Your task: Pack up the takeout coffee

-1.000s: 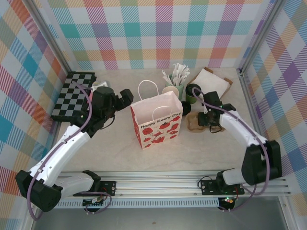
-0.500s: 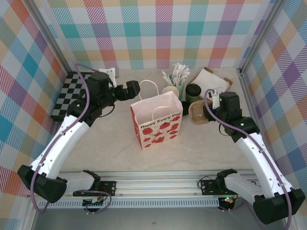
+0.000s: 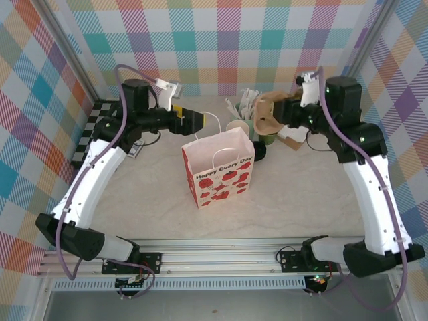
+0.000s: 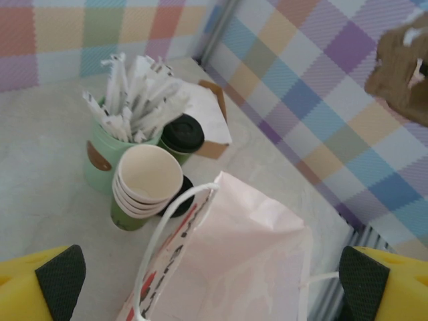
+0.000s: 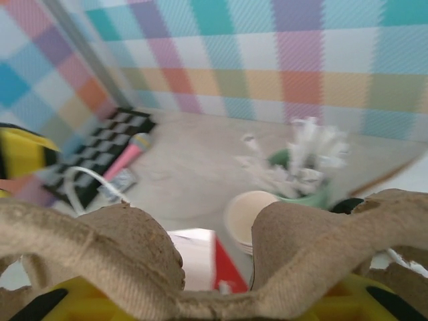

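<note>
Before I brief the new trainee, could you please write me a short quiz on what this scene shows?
1. True or false: the takeout coffee is already inside the paper bag.
2. What do the right jaws grip? A) nothing B) the brown pulp carrier C) the paper bag
3. In one word, how do the left jaws stand?
Key: 1 false, it stands on the table beside the cutlery cup; 2 B; 3 open.
</note>
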`<state>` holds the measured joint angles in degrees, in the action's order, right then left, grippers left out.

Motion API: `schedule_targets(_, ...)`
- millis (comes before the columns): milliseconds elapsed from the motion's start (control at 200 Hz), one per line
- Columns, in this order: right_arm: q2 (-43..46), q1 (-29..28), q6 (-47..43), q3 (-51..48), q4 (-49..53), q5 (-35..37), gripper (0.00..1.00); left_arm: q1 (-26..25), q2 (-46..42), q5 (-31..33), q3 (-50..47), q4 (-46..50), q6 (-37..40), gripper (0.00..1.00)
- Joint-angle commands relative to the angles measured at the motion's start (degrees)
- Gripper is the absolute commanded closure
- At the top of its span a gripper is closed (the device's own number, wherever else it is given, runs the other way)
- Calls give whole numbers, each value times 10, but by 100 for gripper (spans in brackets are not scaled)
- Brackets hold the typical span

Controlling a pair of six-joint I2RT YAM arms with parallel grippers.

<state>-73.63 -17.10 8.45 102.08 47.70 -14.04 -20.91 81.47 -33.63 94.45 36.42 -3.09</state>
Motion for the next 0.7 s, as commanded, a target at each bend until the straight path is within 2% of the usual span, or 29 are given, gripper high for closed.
schedule_targets(0, -46, -2, 71, 54, 46, -141, 63, 4, 19, -35, 29, 45, 34, 1)
schedule_targets(120, -86, -3, 125, 95, 41, -220, 64, 4, 45, 33, 46, 61, 27, 5)
schedule_targets(270, -115, -24, 169, 111, 15, -274, 64, 3, 68, -10, 51, 51, 19, 21)
schedule_targets(380, -138, -35, 198, 113, 7, -306, 64, 3, 77, -10, 50, 37, 5, 32)
schedule_targets(695, -186, -88, 208, 120, 2, -323, 64, 3, 89, -10, 55, 35, -3, 71)
